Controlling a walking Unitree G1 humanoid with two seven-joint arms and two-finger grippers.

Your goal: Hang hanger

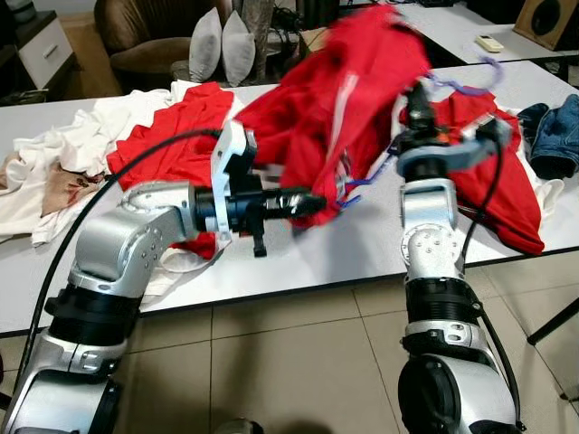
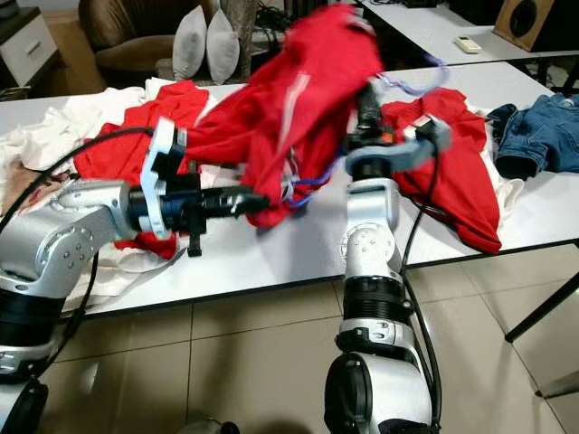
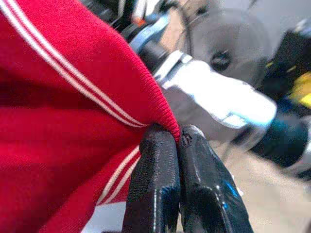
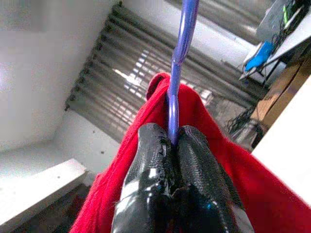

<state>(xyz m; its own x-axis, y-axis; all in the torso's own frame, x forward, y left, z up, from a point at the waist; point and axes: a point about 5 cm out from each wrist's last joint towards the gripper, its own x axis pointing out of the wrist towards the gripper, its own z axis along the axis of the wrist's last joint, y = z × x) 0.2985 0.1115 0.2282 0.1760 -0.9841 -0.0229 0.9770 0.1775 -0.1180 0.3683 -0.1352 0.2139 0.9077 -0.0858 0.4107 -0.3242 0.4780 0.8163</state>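
The right pincer (image 4: pixel 170 145) was clamped tight on the purple hanger (image 4: pixel 179 58), holding it up above the counter (image 1: pixel 362 244), while the left pincer (image 3: pixel 179 145) was pinched shut on the striped edge of the red shirt (image 1: pixel 344 99), which was draped in a bunch over and beyond the right pincer's tips. From where I stood the shirt looked only half on the hanger, crumpled rather than settled on its shoulders, so the dressing seemed unfinished and the hanging itself not yet begun, with more red clothes (image 1: pixel 493 172) and white clothes (image 1: pixel 63 154) lying on the counter beneath both pincers
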